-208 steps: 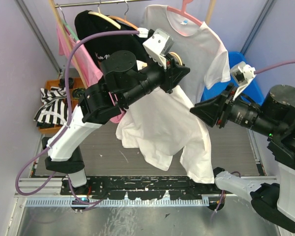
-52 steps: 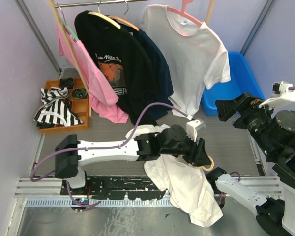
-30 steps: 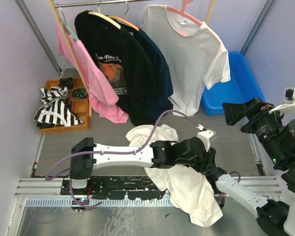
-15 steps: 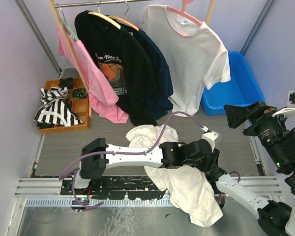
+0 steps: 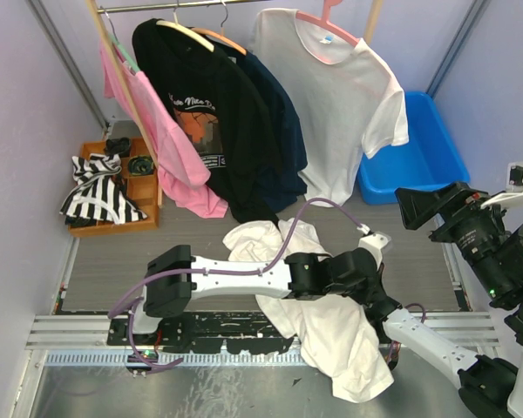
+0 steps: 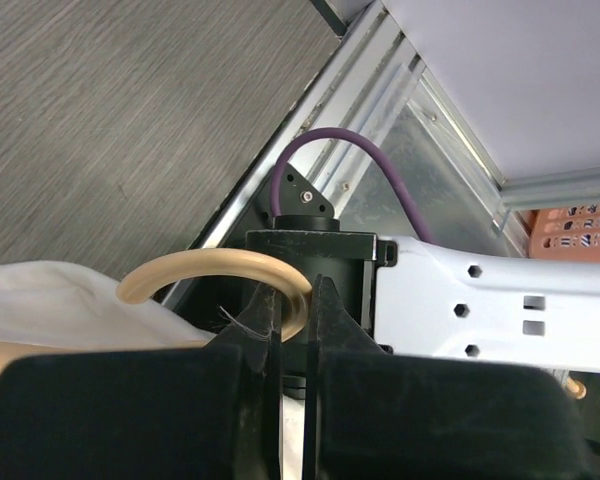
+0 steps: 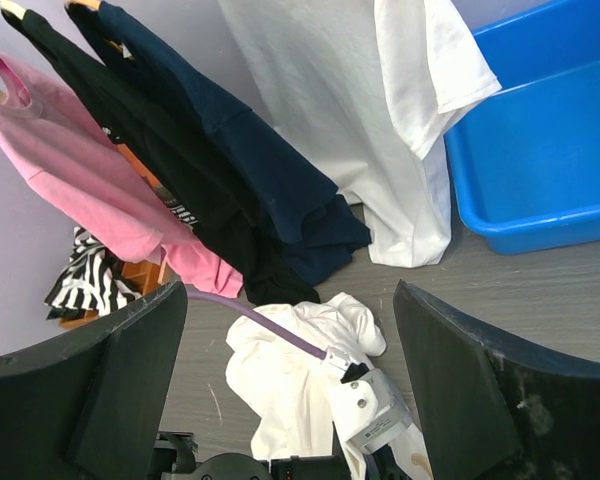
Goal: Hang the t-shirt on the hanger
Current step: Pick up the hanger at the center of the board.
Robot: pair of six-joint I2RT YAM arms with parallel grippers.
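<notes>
- Two claws: left claw (image 6: 292, 335) pinches the hanger (image 6: 200, 265) at its stiff, curved hook; right claw (image 7: 290, 335) is spread wide, idle.
- T-shirt (image 5: 331, 335) lies limp on the worktop (image 5: 157, 248) (soft, light, floppy): best grabbed at the collar.

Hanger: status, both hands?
Left hand shut on hanger hook. Right hand open, raised clear. T-shirt heaped on table, hanger's arms mostly hidden under it.

White t-shirt (image 5: 331, 335), tan hanger (image 6: 215, 275), blue bin (image 5: 418, 148).
</notes>
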